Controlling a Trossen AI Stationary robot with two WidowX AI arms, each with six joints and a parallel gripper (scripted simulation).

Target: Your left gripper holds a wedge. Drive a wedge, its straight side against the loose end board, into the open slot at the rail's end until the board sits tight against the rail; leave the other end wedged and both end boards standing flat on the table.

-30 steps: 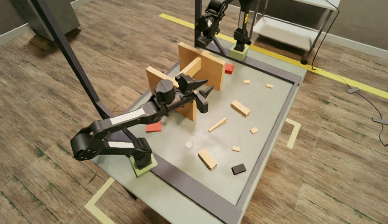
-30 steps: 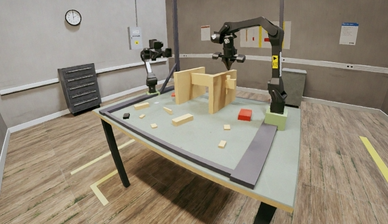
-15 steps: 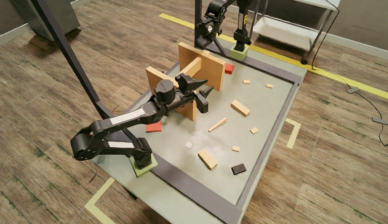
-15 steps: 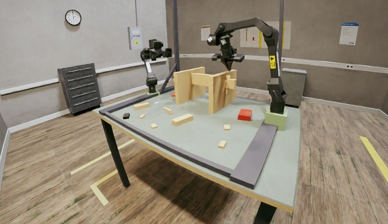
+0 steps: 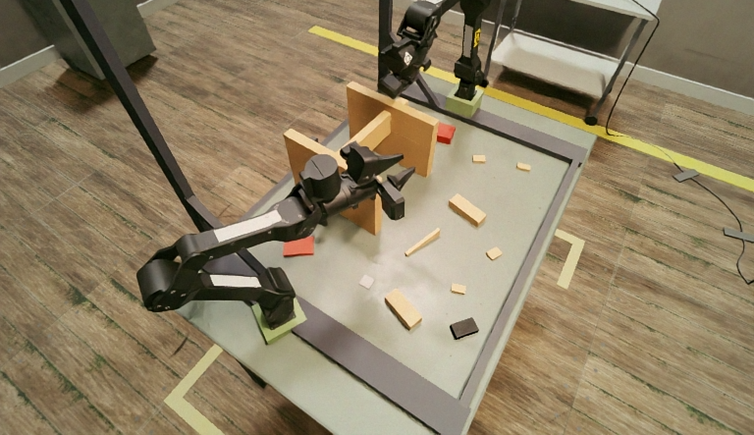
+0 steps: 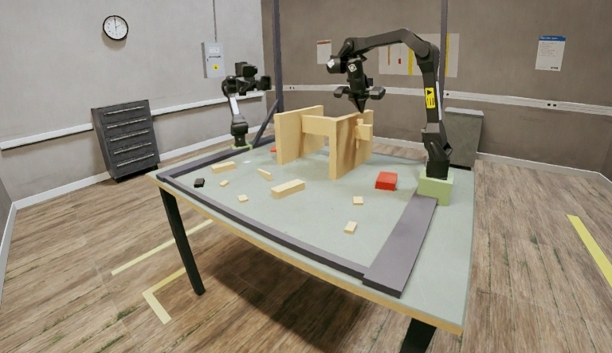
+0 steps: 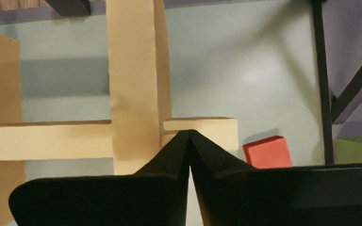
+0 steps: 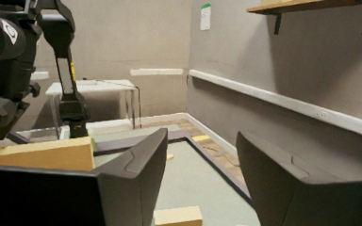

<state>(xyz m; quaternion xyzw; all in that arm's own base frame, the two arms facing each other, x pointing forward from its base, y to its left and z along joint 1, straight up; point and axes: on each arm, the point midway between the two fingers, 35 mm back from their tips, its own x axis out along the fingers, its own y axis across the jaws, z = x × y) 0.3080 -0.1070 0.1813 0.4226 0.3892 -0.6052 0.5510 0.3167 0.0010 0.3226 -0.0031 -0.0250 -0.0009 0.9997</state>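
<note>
Two wooden end boards stand upright, joined by a rail. The far board shows in the left wrist view. The rail's end sticks out through it, with a small wedge piece at it. My left gripper is shut, its tips touching with nothing between them, just above that rail end; it also shows in the exterior view. My right gripper is open and empty beside the near board. A loose thin wedge lies flat on the mat.
Red blocks lie beside each board. Wooden blocks, several small wood cubes and a black block are scattered on the mat. A dark raised border frames the mat. Frame posts stand behind the boards.
</note>
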